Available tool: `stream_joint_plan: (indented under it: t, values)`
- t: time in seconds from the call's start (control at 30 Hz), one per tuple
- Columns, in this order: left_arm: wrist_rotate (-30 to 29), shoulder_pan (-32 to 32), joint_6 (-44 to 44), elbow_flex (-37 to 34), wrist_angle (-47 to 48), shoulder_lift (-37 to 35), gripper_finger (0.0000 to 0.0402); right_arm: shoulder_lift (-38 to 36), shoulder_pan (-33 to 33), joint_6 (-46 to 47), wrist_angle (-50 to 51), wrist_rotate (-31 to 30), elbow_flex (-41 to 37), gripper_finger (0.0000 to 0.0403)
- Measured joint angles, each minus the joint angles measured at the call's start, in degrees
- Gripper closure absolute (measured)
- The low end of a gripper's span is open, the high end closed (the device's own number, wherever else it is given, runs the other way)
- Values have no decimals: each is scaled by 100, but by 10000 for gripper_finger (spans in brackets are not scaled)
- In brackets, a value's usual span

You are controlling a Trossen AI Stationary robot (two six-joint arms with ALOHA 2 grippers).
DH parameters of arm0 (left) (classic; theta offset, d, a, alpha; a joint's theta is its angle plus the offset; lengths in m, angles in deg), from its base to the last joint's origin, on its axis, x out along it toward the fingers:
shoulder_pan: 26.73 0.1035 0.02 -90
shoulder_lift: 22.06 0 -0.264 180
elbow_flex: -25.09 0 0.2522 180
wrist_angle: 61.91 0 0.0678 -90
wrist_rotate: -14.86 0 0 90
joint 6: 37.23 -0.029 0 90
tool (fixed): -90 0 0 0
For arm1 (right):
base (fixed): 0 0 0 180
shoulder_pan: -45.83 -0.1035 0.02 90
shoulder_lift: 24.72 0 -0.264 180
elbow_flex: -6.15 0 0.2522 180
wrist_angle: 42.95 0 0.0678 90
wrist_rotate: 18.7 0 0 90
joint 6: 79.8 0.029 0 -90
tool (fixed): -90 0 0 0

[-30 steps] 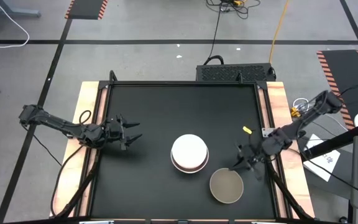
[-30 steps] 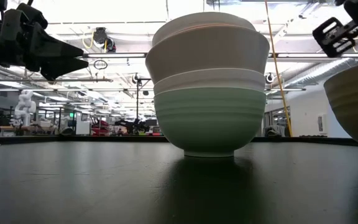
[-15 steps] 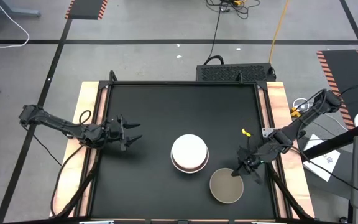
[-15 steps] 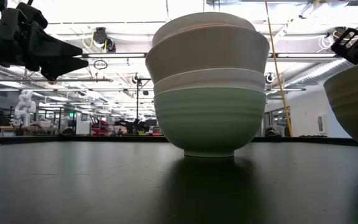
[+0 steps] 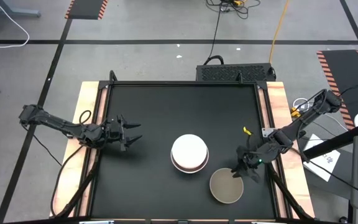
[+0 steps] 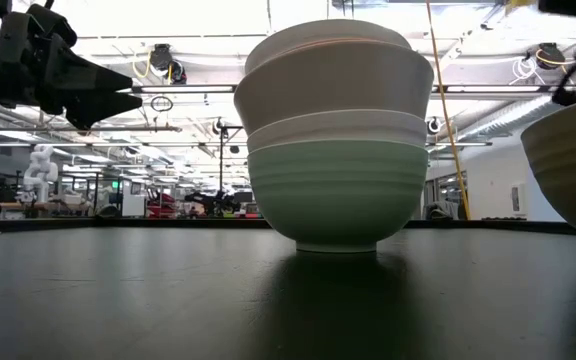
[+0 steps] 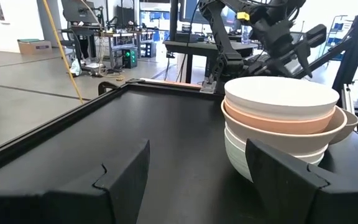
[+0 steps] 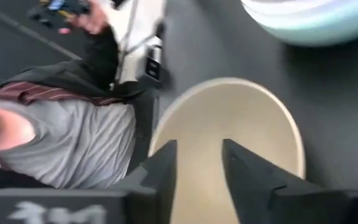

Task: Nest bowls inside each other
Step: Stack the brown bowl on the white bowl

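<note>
Right gripper: over the tan bowl's rim, on the side by the table's right edge. Fingers a bit apart, holding nothing.
Tan bowl: alone, just beside the stack of bowls.
Stack: mid table, betw. both grippers; white on top, pink under, green at bottom.
Left gripper: well away from stack, near left edge, fingers wide, empty.
Person: seen past the right gripper, grey top.

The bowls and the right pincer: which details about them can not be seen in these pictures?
- Stack of bowls: the high view shows the top white one and only rims below it; how many nest inside is hidden.
- Olive-tan bowl: cut off by the low view's edge.
- Right pincer: too small in the high view, blurred in its wrist view; whether it touches the rim is unclear.
</note>
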Motion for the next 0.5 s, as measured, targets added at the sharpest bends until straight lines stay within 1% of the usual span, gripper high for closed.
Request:
stream_joint_plan:
  t: [0.13, 0.23, 0.4, 0.5]
  values:
    - [0, 1, -28, 0, -1, 1, 133, 0, 96, 683, 622, 7, 0, 226]
    - [0, -1, -86, 1, 0, 2, 133, 0, 181, 956, 887, 11, 0, 203]
    - [0, -1, -87, 0, 2, 0, 133, 0, 319, 1177, 986, 21, 0, 196]
    - [0, 0, -88, 1, 35, 0, 133, 0, 396, 1309, 1180, 178, 0, 195]
